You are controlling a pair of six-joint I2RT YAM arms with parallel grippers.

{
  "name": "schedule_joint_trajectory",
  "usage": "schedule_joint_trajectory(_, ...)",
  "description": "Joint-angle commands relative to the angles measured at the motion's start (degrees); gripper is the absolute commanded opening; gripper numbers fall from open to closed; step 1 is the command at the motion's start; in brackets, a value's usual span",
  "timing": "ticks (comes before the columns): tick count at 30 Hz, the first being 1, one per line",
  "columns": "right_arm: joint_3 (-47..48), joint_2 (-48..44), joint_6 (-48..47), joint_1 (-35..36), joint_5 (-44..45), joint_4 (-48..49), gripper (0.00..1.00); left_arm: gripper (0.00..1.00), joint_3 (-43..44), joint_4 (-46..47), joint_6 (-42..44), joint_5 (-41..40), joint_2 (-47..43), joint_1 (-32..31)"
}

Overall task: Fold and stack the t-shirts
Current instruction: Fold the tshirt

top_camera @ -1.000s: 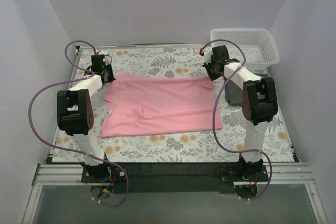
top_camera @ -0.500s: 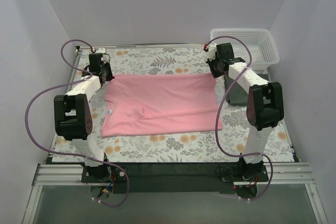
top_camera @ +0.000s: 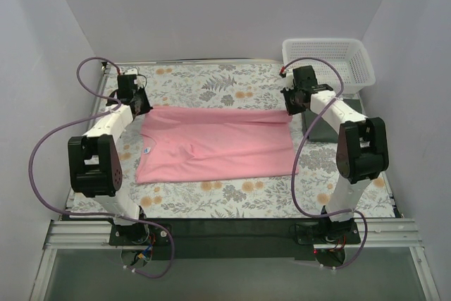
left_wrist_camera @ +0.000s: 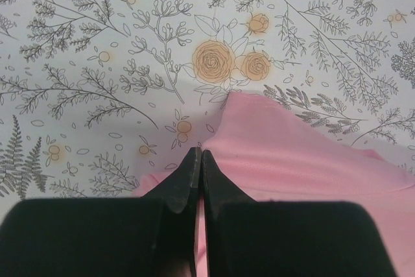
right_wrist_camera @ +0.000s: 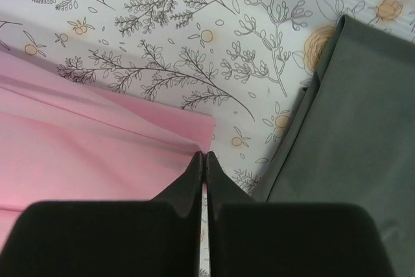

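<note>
The light pink t-shirt [top_camera: 215, 142] lies spread on the floral table cloth, collar to the left. My left gripper [top_camera: 138, 102] is shut on its far left corner; in the left wrist view [left_wrist_camera: 198, 154] the pink cloth [left_wrist_camera: 305, 160] runs in between the closed fingers. My right gripper [top_camera: 290, 103] is shut on the far right corner [right_wrist_camera: 202, 155], and the pink cloth [right_wrist_camera: 78, 141] rises in a fold to the fingertips. The dark green t-shirt [top_camera: 318, 130] lies folded flat just right of the pink one, partly under my right arm, and shows in the right wrist view [right_wrist_camera: 363, 128].
A white mesh basket [top_camera: 356, 68] stands at the far right corner. The floral table cloth [top_camera: 211, 82] covers the table. White walls close in the left, back and right sides.
Both grippers have risen slightly with the shirt's far corners. The far edge now runs straighter and a little nearer the front. Both elbows have risen and drawn back toward the front.
</note>
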Motion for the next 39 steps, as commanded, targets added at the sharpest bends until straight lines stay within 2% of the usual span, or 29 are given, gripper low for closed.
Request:
schedule_joint_trajectory(1,-0.96,-3.35,3.63,-0.53,2.56,-1.12,0.01,0.00,-0.93,-2.77,-2.68,-3.23,-4.73,0.35)
schedule_joint_trajectory(17,-5.44,-9.24,9.26,-0.62,6.26,-3.41,0.01,0.00,-4.53,-4.71,-3.65,-4.82,-8.94,0.35)
schedule_joint_trajectory(39,-13.00,-10.38,15.41,-0.53,2.13,-5.17,0.01,0.00,-12.09,-2.60,-6.46,-1.83,-8.68,0.26)
